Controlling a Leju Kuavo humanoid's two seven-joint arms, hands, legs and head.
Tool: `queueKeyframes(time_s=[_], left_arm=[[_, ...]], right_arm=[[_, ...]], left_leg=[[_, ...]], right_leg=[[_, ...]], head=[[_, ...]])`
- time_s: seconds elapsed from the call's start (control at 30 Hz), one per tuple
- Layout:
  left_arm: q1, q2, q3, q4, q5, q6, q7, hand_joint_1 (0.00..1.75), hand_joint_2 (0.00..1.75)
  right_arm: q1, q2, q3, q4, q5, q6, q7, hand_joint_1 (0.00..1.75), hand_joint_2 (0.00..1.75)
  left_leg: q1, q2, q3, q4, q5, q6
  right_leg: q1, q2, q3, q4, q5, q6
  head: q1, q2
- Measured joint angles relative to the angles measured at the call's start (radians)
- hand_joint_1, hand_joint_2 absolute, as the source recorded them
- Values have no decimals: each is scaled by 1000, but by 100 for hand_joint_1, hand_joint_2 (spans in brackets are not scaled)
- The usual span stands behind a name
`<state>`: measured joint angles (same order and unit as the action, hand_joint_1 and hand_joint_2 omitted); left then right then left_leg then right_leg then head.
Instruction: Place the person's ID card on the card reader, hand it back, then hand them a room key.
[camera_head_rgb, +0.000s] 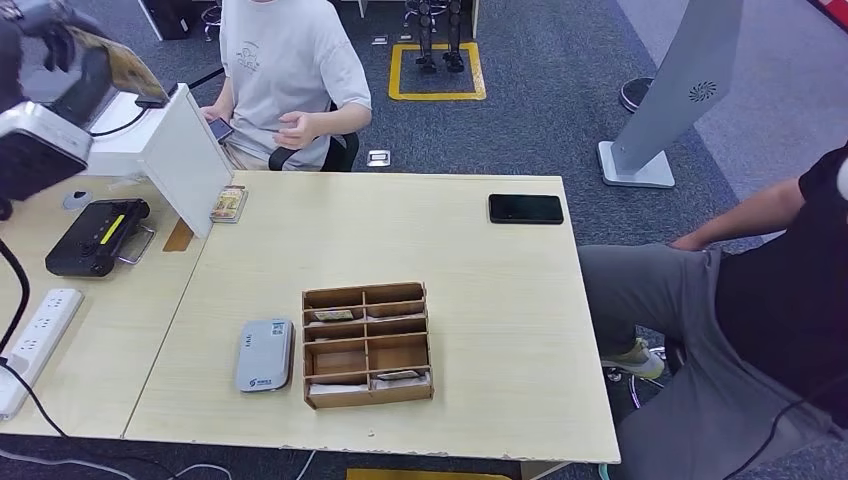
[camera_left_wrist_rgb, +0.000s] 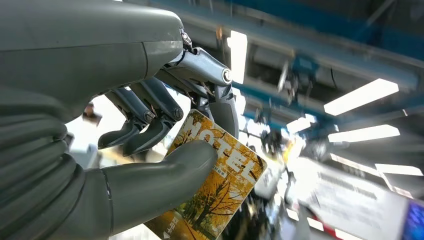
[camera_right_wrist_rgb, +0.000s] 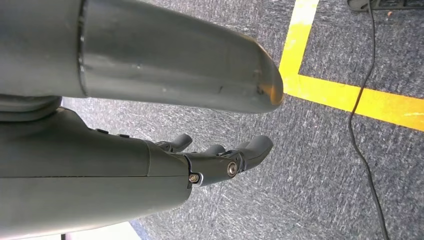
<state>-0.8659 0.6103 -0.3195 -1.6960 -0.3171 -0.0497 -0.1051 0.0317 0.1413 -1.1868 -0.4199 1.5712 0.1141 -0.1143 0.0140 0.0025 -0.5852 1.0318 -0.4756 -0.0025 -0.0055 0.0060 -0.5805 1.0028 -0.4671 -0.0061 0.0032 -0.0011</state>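
The grey card reader (camera_head_rgb: 265, 356) lies just beside the wooden compartment box (camera_head_rgb: 367, 343), well apart from the black phone (camera_head_rgb: 526, 208).

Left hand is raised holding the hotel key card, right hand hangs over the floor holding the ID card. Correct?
Not quite. The left hand does hold the hotel key card, but the right hand holds nothing; the right wrist view shows its fingers bare above the carpet.

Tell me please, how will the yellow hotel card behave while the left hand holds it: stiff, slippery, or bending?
The hotel card looks flat and unbent between thumb and fingers of the left hand, so probably stiff. Its printed face seems glossy, so it may slip. Being thin, it is likely light.
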Motion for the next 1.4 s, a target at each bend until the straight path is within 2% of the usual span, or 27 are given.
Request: queueKeyframes(time_s=[0.13,0.27,0.43,0.6,0.7,0.97,1.2,1.4], left_arm=[[-69,4,5,24,-91,30,56,175,175],[-133,-25,-8,99,-250,93,118,175,175],[-177,-58,-29,159,-296,113,142,175,175],[-234,-128,-81,275,-522,206,241,175,175],[-260,-170,-122,383,-634,255,266,175,175],[-218,-220,-154,588,-714,357,249,175,175],[-172,-247,-155,633,-717,357,239,175,175],[-161,-257,-155,649,-717,354,238,175,175]], right_arm=[[-14,-13,15,36,0,-17,3,0,0],[-30,-29,38,69,0,-35,8,0,0],[-37,-41,56,96,0,-43,10,0,0],[-50,-54,84,133,0,-72,13,0,0],[-62,-63,104,161,0,-83,18,0,0],[-65,-84,147,206,0,-93,37,0,0],[-71,-91,165,218,0,-93,33,0,0],[-72,-91,168,224,0,-93,33,0,0]], left_leg=[[0,0,0,0,0,0],[0,0,0,0,1,0],[0,0,0,0,1,0],[0,-2,-1,0,1,0],[-1,-1,0,0,1,0],[0,0,0,0,1,0],[0,-1,-1,0,1,0],[0,-1,-1,0,1,0]], right_leg=[[0,0,-1,0,0,0],[0,0,-1,0,0,0],[0,0,-1,0,0,0],[0,-1,-1,0,0,0],[-1,-1,-1,0,1,0],[-1,0,-1,0,1,0],[-1,0,-1,0,1,0],[-1,0,-2,0,1,0]], head=[[0,0],[1,0],[1,0],[1,0],[1,0],[1,0],[1,0],[1,0]])
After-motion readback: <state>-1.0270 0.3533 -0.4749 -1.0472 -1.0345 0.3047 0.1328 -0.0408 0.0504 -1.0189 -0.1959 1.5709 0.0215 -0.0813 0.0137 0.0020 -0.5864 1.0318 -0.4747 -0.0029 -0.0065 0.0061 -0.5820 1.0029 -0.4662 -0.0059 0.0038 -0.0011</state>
